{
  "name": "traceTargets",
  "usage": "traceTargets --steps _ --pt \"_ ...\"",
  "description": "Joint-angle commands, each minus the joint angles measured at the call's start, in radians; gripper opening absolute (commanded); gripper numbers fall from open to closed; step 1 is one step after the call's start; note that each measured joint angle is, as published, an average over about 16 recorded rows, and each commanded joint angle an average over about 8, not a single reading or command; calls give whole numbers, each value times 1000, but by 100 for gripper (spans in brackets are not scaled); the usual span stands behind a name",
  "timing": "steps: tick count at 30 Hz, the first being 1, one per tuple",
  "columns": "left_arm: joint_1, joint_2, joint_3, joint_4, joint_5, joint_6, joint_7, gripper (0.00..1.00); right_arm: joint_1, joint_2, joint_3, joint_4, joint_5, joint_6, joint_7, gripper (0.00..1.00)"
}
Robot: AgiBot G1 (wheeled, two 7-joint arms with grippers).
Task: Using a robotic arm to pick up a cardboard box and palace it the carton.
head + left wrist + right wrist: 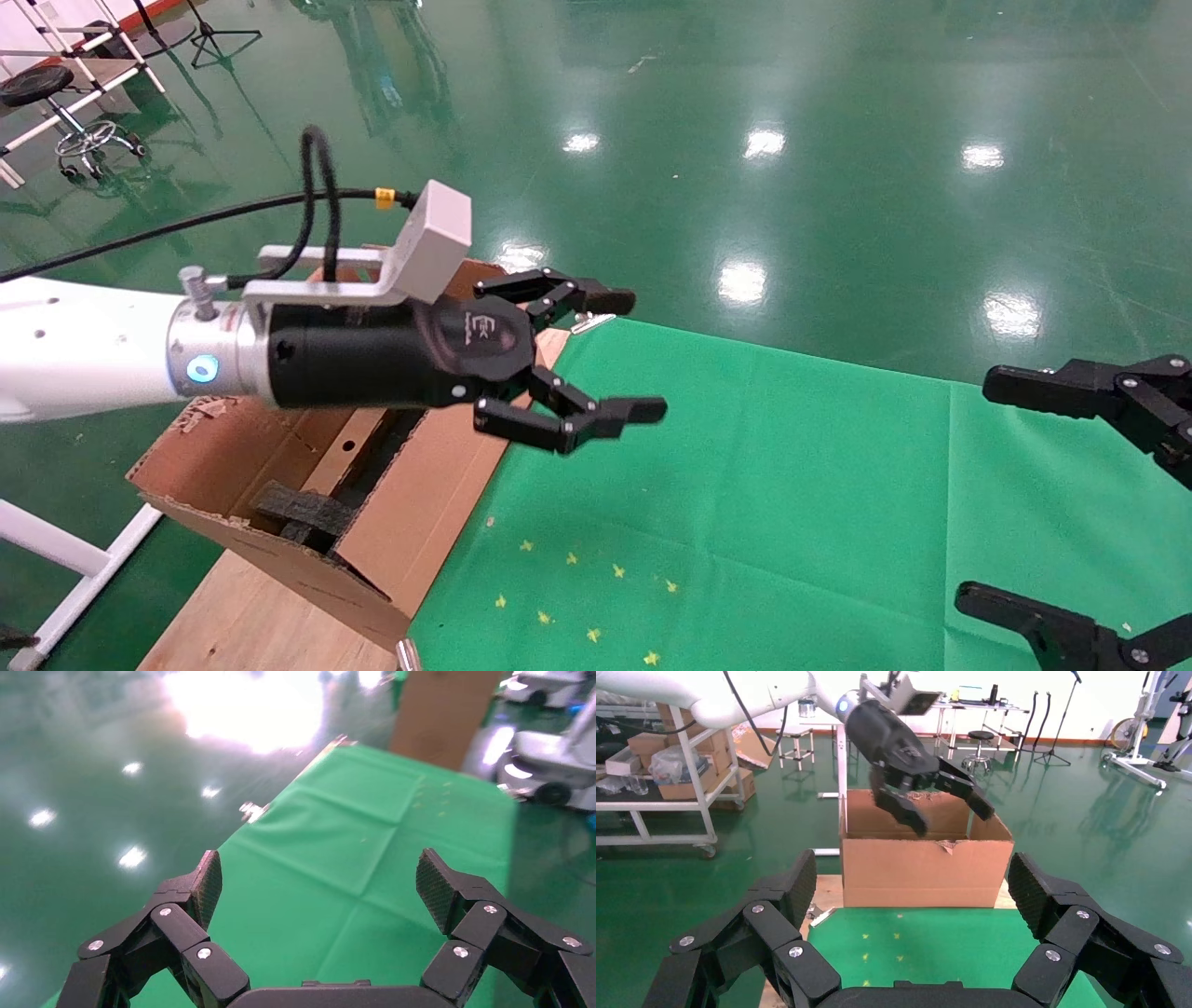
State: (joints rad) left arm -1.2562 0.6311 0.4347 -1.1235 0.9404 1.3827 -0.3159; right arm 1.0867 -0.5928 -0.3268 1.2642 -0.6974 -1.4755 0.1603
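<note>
The left pincer [596, 368] hangs wide open with nothing in it, just past the carton [279, 485], over the edge of the table's green cloth [745, 485]. I can spot the cardboard box from here. The carton sits at the table's left end, black foam [303, 513] inside. The right pincer [1062, 494] is parked at the right, spread open too. Shiny green floor [838, 140] all around.

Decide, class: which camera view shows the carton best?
The right wrist view: the carton appears whole from the side, torn rim visible, with the left gripper above it. The head view shows its open top and one side, partly behind the arm. The left wrist view shows only part of it.
</note>
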Motion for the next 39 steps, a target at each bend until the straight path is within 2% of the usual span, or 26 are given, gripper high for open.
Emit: traceTargets --steps 1,16,39 --pt "27 -3 -23 -24 -31 17 19 100 0 0 0 0 0 0 0 100" --pt "197 -22 -169 -176 -228 123 136 100 0 0 0 0 0 0 0 100" --pt "188 -21 -160 -166 -217 117 131 100 0 0 0 0 0 0 0 100"
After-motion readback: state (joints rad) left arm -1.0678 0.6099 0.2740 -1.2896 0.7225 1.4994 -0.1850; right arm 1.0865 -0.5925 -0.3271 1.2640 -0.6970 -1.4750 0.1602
